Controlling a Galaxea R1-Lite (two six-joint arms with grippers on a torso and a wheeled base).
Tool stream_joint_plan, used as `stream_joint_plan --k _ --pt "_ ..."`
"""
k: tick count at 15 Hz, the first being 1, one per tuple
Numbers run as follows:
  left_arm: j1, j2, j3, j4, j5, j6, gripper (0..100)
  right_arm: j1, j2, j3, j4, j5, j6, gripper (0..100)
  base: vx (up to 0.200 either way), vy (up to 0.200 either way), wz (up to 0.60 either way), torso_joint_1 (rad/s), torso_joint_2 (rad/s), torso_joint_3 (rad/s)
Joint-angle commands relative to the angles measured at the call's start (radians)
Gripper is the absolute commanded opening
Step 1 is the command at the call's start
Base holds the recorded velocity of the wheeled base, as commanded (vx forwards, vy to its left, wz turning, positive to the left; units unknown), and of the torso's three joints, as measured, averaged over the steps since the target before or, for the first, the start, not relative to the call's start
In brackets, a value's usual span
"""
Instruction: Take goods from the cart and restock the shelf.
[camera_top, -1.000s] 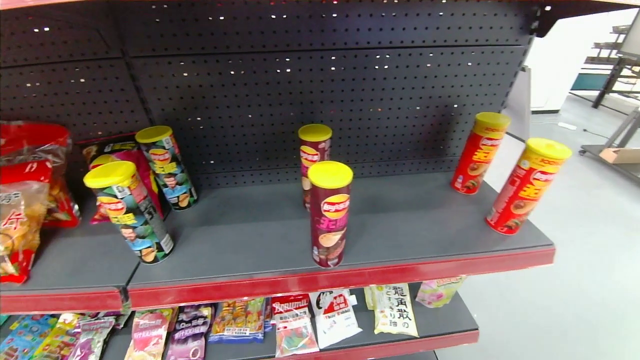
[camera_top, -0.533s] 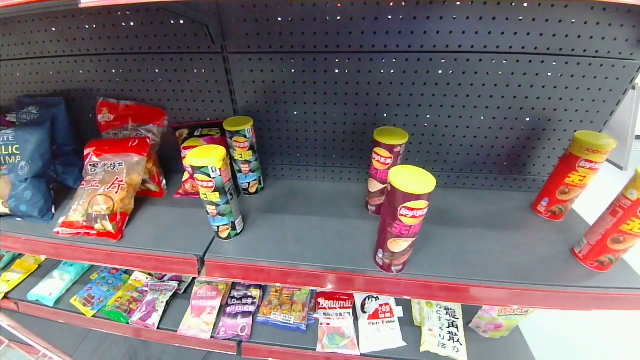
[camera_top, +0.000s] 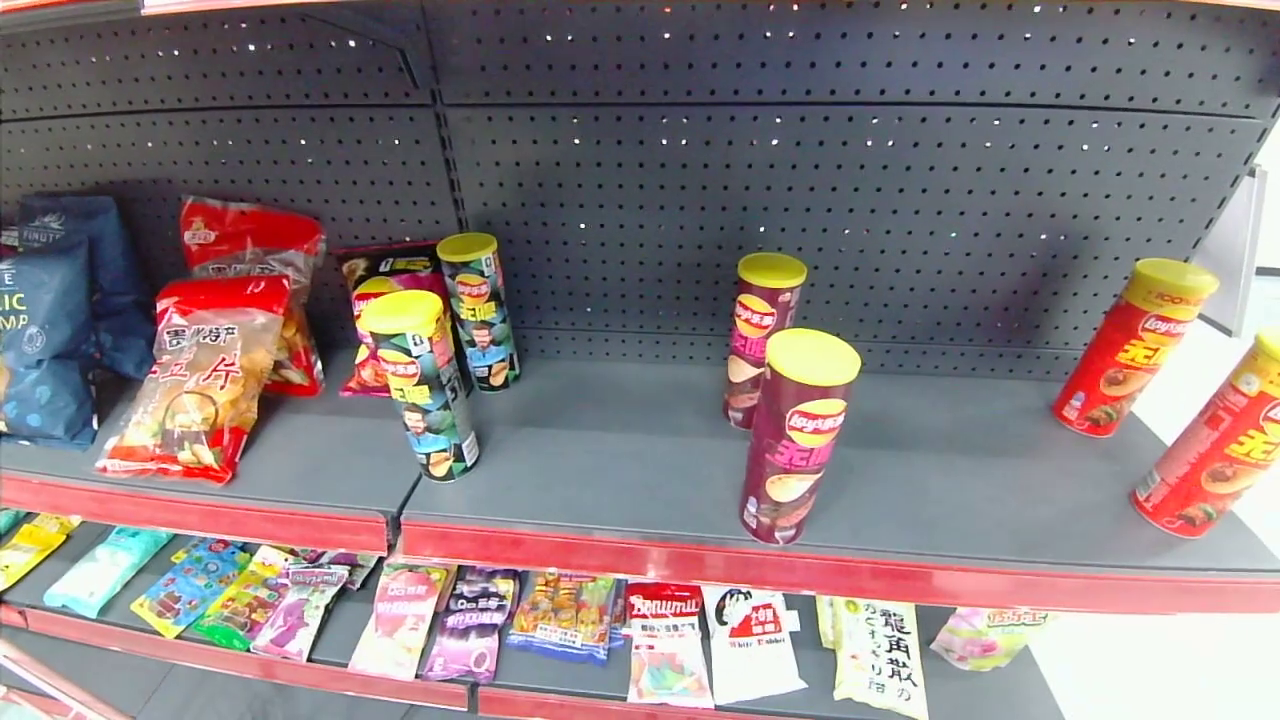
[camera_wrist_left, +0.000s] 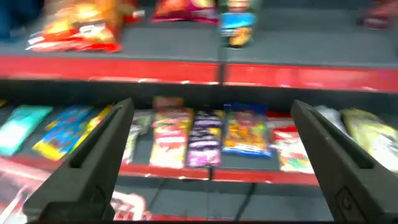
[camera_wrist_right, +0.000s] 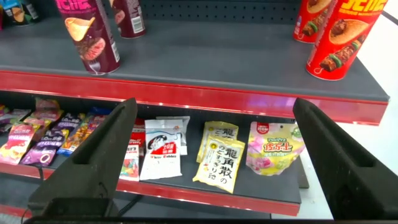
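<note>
Head view: you face the shelf (camera_top: 700, 565). Its upper tier carries snack bags (camera_top: 200, 380) at left, a maroon can (camera_top: 797, 435) near the front lip and a red can (camera_top: 1215, 440) at the right end. The likely hazard is an arm lifting stock past that lip and knocking either can to the floor.

Left wrist view: the left gripper (camera_wrist_left: 211, 168) hangs spread and empty before the lower tier's sachets (camera_wrist_left: 205, 134), which are blurred.

Right wrist view: the right gripper (camera_wrist_right: 211, 168), likewise spread and empty, frames the packets (camera_wrist_right: 221, 155) under the right end, with the lower lip that the head view crops there.
</note>
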Motion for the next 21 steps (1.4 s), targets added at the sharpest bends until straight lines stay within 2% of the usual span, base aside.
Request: stream_joint_plan --k 1,2,4,5,6,7,8,10,11,13,14,19,21 --pt "0.138 0.01 -0.001 0.002 0.003 -0.009 100 0.0 0.0 0.0 0.0 0.0 0.0 100 0.0 0.0 0.0 0.0 0.0 0.0" --pt "0.145 0.003 0.005 -0.004 -0.009 -0.03 100 0.0 0.0 0.0 0.0 0.0 0.0 100 0.0 0.0 0.0 0.0 0.0 0.0" --pt "0.144 0.003 0.019 -0.013 -0.066 -0.035 100 0.0 0.0 0.0 0.0 0.0 0.0 100 0.0 0.0 0.0 0.0 0.0 0.0" --pt "0.144 0.003 0.019 -0.012 -0.113 -0.024 100 0.0 0.0 0.0 0.0 0.0 0.0 100 0.0 0.0 0.0 0.0 0.0 0.0" --pt "0.126 0.002 0.019 -0.009 -0.172 0.004 100 0.0 0.0 0.0 0.0 0.0 0.0 100 0.0 0.0 0.0 0.0 0.0 0.0" --pt "0.049 -0.009 0.019 -0.009 -0.17 0.01 100 0.0 0.0 0.0 0.0 0.0 0.0 100 0.0 0.0 0.0 0.0 0.0 0.0" --pt "0.009 -0.016 0.019 -0.007 -0.172 0.017 100 0.0 0.0 0.0 0.0 0.0 0.0 100 0.0 0.0 0.0 0.0 0.0 0.0" --pt "0.021 -0.027 0.019 -0.007 -0.168 0.013 100 0.0 0.0 0.0 0.0 0.0 0.0 100 0.0 0.0 0.0 0.0 0.0 0.0" --pt "0.057 -0.092 0.019 -0.007 -0.167 0.014 100 0.0 0.0 0.0 0.0 0.0 0.0 100 0.0 0.0 0.0 0.0 0.0 0.0" --pt "0.058 -0.093 0.021 -0.007 -0.127 0.01 100 0.0 0.0 0.0 0.0 0.0 0.0 100 0.0 0.0 0.0 0.0 0.0 0.0" --pt "0.057 -0.093 0.019 -0.007 -0.136 0.025 100 0.0 0.0 0.0 0.0 0.0 0.0 100 0.0 0.0 0.0 0.0 0.0 0.0" --pt "0.057 -0.093 0.019 -0.007 -0.136 0.025 100 0.003 0.009 0.0 0.0 0.008 -0.016 100 0.0 0.0 0.0 0.0 0.0 0.0" --pt "0.057 -0.093 0.019 -0.007 -0.136 0.025 100 0.008 0.016 -0.02 -0.013 0.055 -0.029 100 0.0 0.0 0.0 0.0 0.0 0.0"
